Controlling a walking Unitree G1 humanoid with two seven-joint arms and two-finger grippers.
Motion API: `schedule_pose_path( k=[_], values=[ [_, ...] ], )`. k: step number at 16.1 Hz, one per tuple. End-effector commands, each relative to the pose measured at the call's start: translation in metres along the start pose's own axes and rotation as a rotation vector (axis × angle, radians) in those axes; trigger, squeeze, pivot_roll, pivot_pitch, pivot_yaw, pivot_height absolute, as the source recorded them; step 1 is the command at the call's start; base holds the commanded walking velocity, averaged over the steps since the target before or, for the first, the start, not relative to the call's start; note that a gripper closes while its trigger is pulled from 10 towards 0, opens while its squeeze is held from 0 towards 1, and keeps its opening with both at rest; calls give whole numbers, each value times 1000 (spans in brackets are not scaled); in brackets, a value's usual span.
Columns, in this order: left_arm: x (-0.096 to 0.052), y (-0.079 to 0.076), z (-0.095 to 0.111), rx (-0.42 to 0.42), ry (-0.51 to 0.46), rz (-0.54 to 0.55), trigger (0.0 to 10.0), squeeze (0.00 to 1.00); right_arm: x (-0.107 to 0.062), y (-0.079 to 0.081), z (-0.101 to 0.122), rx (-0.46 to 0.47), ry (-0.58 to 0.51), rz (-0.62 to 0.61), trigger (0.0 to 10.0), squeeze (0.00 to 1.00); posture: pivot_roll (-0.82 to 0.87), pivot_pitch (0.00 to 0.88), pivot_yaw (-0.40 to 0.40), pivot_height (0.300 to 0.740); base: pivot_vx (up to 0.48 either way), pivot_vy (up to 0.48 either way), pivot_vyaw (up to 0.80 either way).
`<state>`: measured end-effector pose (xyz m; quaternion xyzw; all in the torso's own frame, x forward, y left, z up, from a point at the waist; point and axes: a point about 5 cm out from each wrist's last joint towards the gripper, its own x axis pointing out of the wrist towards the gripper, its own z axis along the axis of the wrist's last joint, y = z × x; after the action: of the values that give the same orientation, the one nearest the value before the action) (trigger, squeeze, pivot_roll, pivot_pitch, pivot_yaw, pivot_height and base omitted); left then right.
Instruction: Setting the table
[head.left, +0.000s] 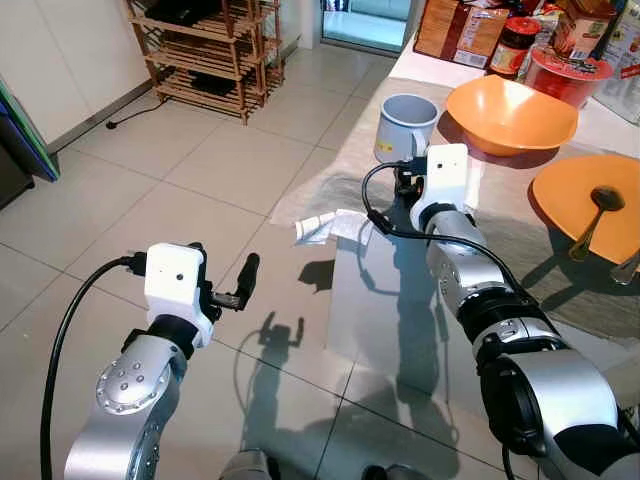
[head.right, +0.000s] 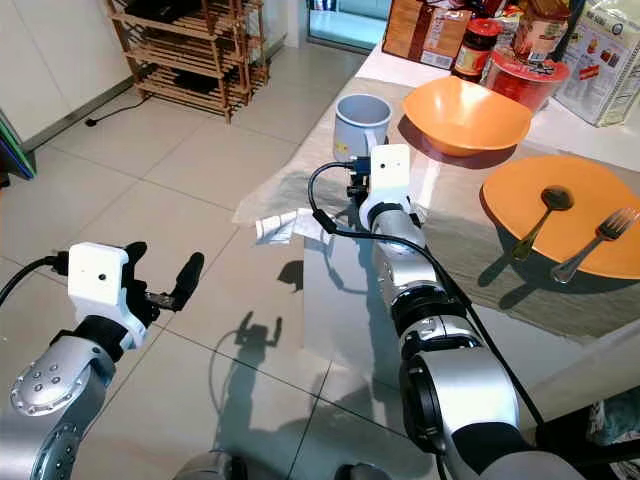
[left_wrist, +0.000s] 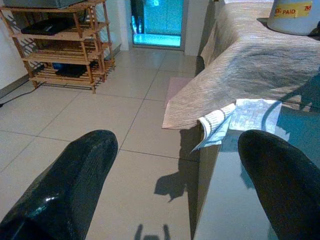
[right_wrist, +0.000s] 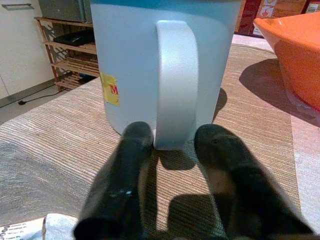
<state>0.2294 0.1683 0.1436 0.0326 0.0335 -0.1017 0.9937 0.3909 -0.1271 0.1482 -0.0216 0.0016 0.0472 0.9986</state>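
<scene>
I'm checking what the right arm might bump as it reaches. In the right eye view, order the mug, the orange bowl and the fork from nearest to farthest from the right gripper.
1. Mug: directly ahead of the right gripper, handle toward its fingers.
2. Orange bowl: farther back, to the right.
3. Fork: far right, on the orange plate.

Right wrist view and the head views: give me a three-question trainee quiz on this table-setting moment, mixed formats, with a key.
1. True or false: the right pincer has its two fingers on either side of the mug handle.
2. Multiple choice: the spoon and fork lie on
A. the orange plate
B. the orange bowl
C. the floor
3. Fill in: the left pincer hangs open over the ____.

Key: 1 true. 2 A. 3 floor.
</scene>
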Motion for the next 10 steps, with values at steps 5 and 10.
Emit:
schedule_pose_path(
  k=[5, 10],
  values=[
    [2, -5, 3, 15, -15, -17, 10000, 0, 2, 4, 11, -33, -64, 13, 0, 0, 212, 84, -17, 736, 0, 0, 0],
    [4, -6, 3, 15, -19, -29, 10000, 0, 0, 7, 9, -42, -82, 25, 0, 0, 205, 77, -13, 736, 0, 0, 0]
  ],
)
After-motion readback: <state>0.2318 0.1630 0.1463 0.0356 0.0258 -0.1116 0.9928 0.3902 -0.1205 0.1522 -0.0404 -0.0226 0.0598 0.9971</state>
